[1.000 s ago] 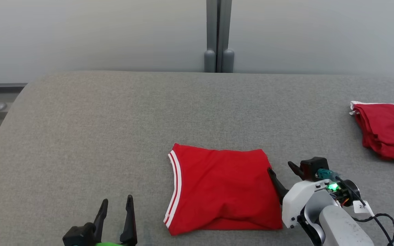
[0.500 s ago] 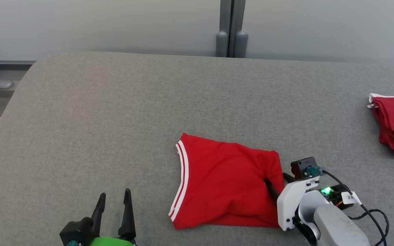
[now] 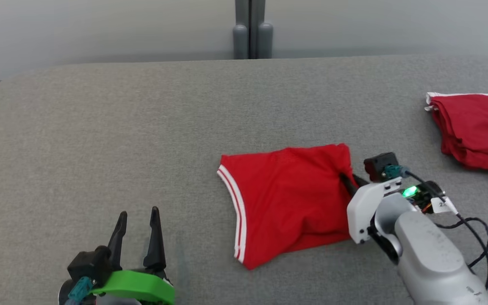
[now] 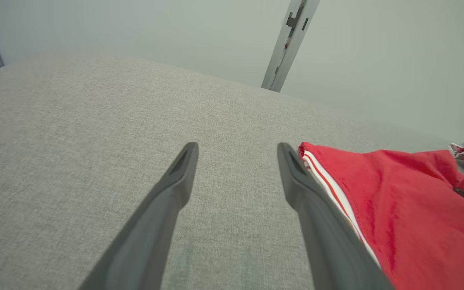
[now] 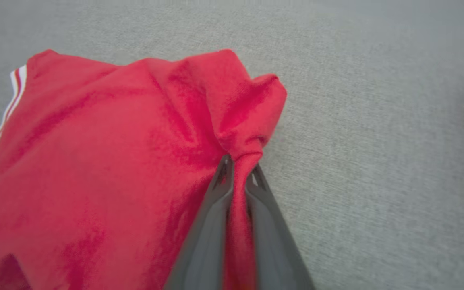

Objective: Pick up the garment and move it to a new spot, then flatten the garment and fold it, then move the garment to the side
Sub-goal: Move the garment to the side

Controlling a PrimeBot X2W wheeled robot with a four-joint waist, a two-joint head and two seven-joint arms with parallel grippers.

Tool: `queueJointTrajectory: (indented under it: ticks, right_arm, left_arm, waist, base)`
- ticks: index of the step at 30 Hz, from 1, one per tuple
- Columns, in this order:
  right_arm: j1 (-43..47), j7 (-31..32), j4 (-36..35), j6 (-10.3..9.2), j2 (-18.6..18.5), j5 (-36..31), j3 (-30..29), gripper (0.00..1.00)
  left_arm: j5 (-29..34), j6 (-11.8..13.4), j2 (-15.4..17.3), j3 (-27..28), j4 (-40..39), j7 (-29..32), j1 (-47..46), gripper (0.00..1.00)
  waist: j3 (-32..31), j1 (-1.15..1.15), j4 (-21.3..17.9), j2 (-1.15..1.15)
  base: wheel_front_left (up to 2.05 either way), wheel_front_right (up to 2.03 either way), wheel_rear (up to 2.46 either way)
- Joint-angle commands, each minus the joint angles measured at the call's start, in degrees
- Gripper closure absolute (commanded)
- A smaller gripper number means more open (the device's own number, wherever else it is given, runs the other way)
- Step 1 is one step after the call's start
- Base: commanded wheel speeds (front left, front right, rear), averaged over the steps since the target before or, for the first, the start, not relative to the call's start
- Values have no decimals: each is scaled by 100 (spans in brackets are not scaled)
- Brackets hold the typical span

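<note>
Black fingers of your left gripper (image 3: pixel 138 212) stand spread wide above the grey padded surface (image 3: pixel 100 140), holding nothing; your right gripper (image 5: pixel 238 163) is pinched tight on the right edge of the red garment (image 3: pixel 286 203), which lies mid-surface; another red cloth (image 3: pixel 472 127) lies far right.

Head view: looked forward and down over the grey surface (image 3: pixel 100 127).
Left wrist view: sat low, along my left gripper (image 4: pixel 237 146).
Right wrist view: sat close, along my right gripper (image 5: pixel 241 163).
Shared: red garment (image 3: pixel 286 199).
</note>
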Motion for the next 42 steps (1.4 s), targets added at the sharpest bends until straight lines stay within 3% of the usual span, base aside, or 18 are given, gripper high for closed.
queueJointTrajectory:
  ticks: [1, 10, 18, 30, 37, 42]
  right_arm:
    - [-110, 14, -67, -10, -133, -82, -106, 100]
    - [-459, 144, -545, -10, -585, -322, -604, 100]
    - [-535, 182, -847, -10, -643, -328, -855, 100]
    - [-722, 226, -1121, -10, -548, -316, -674, 100]
    - [-1322, 467, -1229, -10, -688, -318, -580, 100]
    - [-1814, 766, -1097, -10, -996, -283, -563, 100]
  left_arm:
    - [71, -17, 9, -1, -42, -16, -143, 0]
    - [308, -141, 12, -108, -48, -16, -572, 0]
    - [447, -244, 14, -298, 103, -16, -802, 0]
    - [489, -302, 16, -396, 237, -16, -872, 0]
    - [413, -272, 16, -413, 224, -16, -903, 0]
    - [353, -254, 16, -483, 218, -16, -916, 0]
  waist:
    - [240, 0, -418, 0]
    - [665, 0, -1381, 0]
    - [877, 0, -1860, 0]
    - [867, 0, -1829, 0]
    - [886, 0, -1685, 0]
    - [928, 0, -1545, 0]
  base:
    - [0, 0, 0]
    - [0, 0, 0]
    - [0, 0, 0]
    - [0, 0, 0]
    - [0, 0, 0]
    - [0, 0, 0]
